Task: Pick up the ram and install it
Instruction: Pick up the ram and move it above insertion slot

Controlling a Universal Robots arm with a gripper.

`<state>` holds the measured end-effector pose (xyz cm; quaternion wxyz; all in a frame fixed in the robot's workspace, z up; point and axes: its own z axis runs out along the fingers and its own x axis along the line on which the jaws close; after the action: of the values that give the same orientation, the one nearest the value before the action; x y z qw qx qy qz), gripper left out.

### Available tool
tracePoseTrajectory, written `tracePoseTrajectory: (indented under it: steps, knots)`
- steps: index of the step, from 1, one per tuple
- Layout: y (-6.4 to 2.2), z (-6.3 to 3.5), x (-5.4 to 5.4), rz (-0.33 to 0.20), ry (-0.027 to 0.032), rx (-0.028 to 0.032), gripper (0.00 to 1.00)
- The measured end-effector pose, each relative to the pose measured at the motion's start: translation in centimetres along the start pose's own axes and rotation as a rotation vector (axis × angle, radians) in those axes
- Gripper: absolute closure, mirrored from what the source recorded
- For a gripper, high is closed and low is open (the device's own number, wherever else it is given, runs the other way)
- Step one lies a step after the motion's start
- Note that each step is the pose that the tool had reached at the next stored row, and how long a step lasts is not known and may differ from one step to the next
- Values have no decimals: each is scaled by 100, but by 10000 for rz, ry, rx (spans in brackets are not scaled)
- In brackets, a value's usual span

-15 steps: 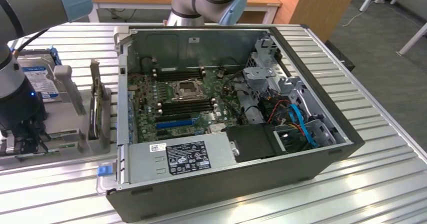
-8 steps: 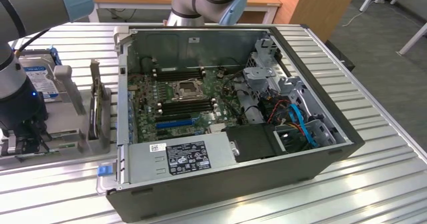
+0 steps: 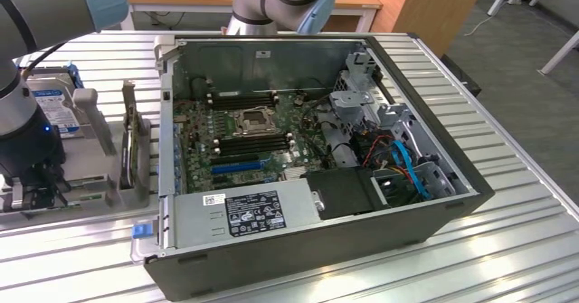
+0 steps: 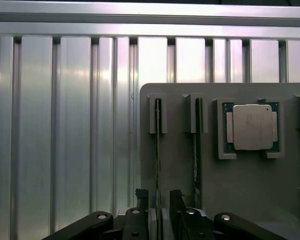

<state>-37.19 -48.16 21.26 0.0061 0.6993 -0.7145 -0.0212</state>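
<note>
Two ram sticks stand on edge in slots of a grey fixture (image 4: 240, 190). The one nearer the fixture's edge (image 4: 157, 145) runs straight between my fingers, and the second ram stick (image 4: 196, 140) sits one slot over. My gripper (image 4: 158, 197) is open, one finger (image 4: 141, 197) on each side of the first stick with a small gap to it. In the exterior view the gripper (image 3: 32, 194) is lowered onto the fixture at that view's left, beside the open computer case (image 3: 434, 215). Black memory slots (image 3: 253, 144) lie beside the processor socket (image 3: 253, 121) on the motherboard.
A square silver processor chip (image 4: 251, 126) lies in a pocket beside the second stick. A hard drive (image 3: 50, 103) stands at the fixture's far end. A dark flat part (image 3: 134, 147) stands upright in a holder on the fixture's side toward the case. The ribbed metal table (image 4: 65, 125) surrounds everything.
</note>
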Motion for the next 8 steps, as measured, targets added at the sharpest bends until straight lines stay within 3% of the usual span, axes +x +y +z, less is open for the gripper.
tracePoseTrajectory:
  steps: [8]
  knots:
    - [-2, 58, 1, 0, 0, 0, 69]
